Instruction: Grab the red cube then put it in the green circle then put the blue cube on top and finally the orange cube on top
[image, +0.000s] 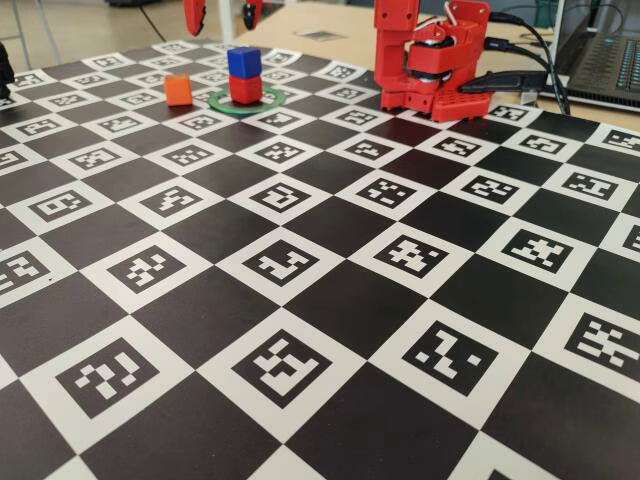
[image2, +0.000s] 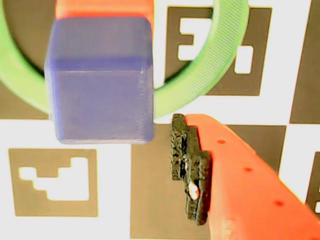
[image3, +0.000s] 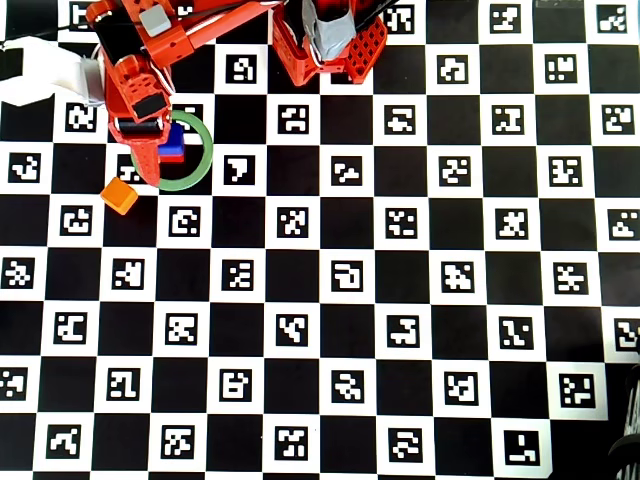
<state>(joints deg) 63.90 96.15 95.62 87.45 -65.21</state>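
Note:
In the fixed view the blue cube (image: 244, 62) sits stacked on the red cube (image: 245, 89) inside the green circle (image: 222, 101). The orange cube (image: 178, 88) stands on the board just left of the ring, apart from it. My gripper (image: 222, 14) hangs open above the stack, its two red fingertips spread wider than a cube and touching nothing. The wrist view looks down on the blue cube (image2: 100, 80), with a strip of red cube (image2: 102, 9) beyond it and the green circle (image2: 222, 55) around them. Only one padded finger (image2: 192, 170) shows there.
The arm's red base (image: 430, 60) stands at the far edge of the checkered marker board (image: 330, 300), right of the stack. Cables and a laptop (image: 600, 50) lie beyond the board's right corner. Seen from overhead, the orange cube (image3: 119, 196) lies below-left of the ring (image3: 205, 160).

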